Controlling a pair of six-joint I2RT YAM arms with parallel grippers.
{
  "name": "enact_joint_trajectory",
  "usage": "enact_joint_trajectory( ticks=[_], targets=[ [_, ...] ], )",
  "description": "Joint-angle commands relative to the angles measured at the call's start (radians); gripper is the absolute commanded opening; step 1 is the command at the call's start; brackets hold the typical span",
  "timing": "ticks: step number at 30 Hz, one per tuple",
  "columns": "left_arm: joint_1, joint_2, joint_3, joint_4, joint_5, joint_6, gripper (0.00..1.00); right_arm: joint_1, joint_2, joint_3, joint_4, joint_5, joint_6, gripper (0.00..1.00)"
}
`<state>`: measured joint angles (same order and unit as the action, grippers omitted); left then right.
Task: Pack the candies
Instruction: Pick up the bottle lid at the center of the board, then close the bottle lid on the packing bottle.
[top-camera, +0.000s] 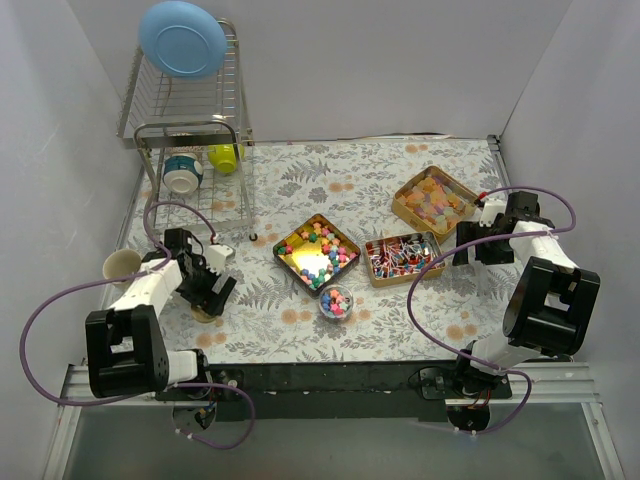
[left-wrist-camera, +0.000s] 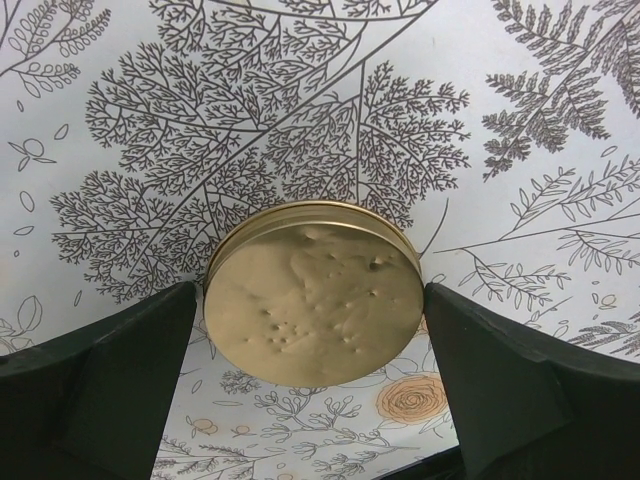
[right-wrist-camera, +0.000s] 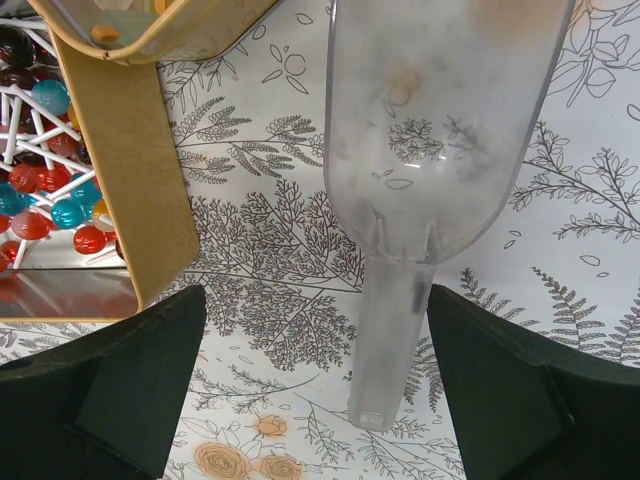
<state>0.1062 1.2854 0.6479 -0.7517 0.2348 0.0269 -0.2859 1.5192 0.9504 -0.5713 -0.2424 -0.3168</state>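
Scoop lies inside spread right pincer, gold lid inside spread left pincer.

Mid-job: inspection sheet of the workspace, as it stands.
Surface: fern-printed tablecloth, flat.
Job's things: multicoloured lumps in a square gold tray; red, blue and dark lollipops on white sticks in a gold tin; orange-yellow gummies in a third tray; small glass jar holding mixed candies; round gold lid.
Clutter: clear plastic scoop; wire dish rack holding a blue plate; beige cup.
Grippers: left gripper open, jaws either side of the lid; right gripper open, jaws either side of the scoop's handle; nothing held.
Cables: purple cables loop from both arms, the right one over the table by the tin.
Surroundings: plain white walls.
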Motion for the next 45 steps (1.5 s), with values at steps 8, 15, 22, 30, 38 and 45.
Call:
enact_joint_trajectory(
  ticks=[8,15,22,30,38,45],
  targets=[
    [-0.002,-0.003,0.125,-0.133,0.099,0.021,0.81,-0.001,-0.034,-0.001,0.022,-0.032,0.008,0.98],
    [-0.059,-0.046,0.246,-0.210,0.175,0.022,0.79,-0.001,-0.085,-0.021,0.021,-0.046,-0.001,0.98],
    [-0.322,-0.037,0.360,-0.241,0.228,-0.050,0.80,-0.001,-0.117,0.019,-0.007,-0.015,-0.001,0.98],
    [-0.670,-0.021,0.401,-0.141,0.187,-0.231,0.81,-0.001,-0.125,0.093,-0.006,0.000,0.076,0.98],
    [-0.938,0.202,0.568,0.000,0.084,-0.340,0.82,-0.001,-0.188,0.117,0.002,-0.026,0.064,0.98],
    [-1.013,0.342,0.645,0.026,0.028,-0.386,0.84,-0.001,-0.307,0.051,0.002,-0.080,0.078,0.98]
  ],
)
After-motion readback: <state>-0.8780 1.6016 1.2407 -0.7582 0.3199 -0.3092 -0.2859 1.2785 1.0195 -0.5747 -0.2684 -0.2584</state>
